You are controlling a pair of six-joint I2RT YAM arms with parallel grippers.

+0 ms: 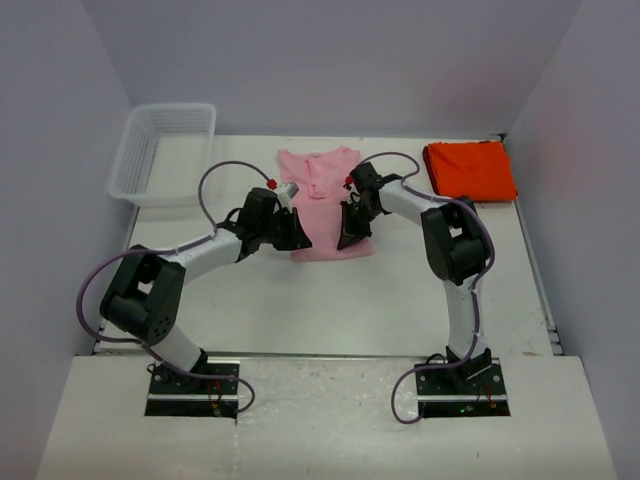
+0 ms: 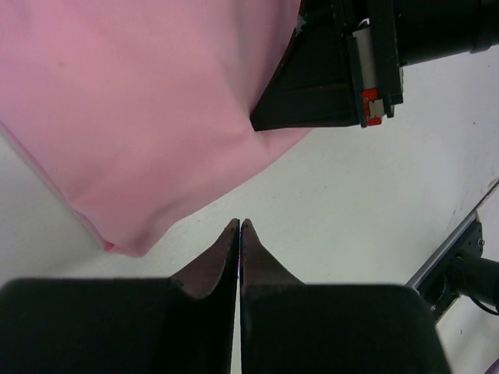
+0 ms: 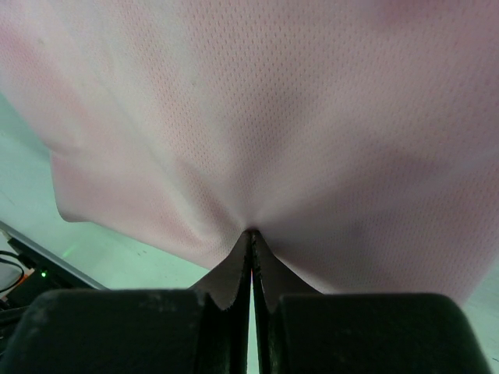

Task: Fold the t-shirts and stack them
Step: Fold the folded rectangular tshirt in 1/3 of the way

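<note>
Top view: the pink shirt (image 1: 322, 215) is lying flat mid-table, collar pointing away from the arm bases and hem toward them, so its long axis is running near to far. The orange-red shirt (image 1: 470, 170) is sitting already folded well to the right of the pink shirt, and the basket (image 1: 130, 165) well to its left. The left gripper (image 1: 296, 232) and right gripper (image 1: 352, 232) are flanking the pink shirt's lower half, likely stationed there to lift the hem up for a fold.

Left wrist view: this gripper's fingers (image 2: 210, 273) are pressing together with nothing between them, tips hovering just off the pink shirt's edge over bare table (no hold yet).

Right wrist view: these jaws are pinching a pucker of the pink shirt, and the cloth is fanning out from the tips.
</note>
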